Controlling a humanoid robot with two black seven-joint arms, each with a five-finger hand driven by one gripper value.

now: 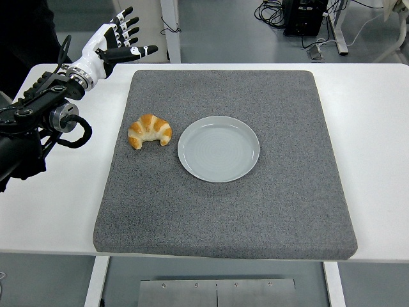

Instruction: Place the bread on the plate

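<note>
A golden croissant [149, 130] lies on the grey mat [223, 211], just left of an empty pale grey plate [218, 148], not touching it. My left hand [120, 43] is raised over the table's far left corner, behind and left of the croissant. Its fingers are spread and hold nothing. The black left arm [38, 121] comes in from the left edge. The right arm is out of view.
The grey mat covers most of the white table [377, 128]. A dark figure [25, 32] stands at the top left behind the table. Table legs and cables show on the floor at the back.
</note>
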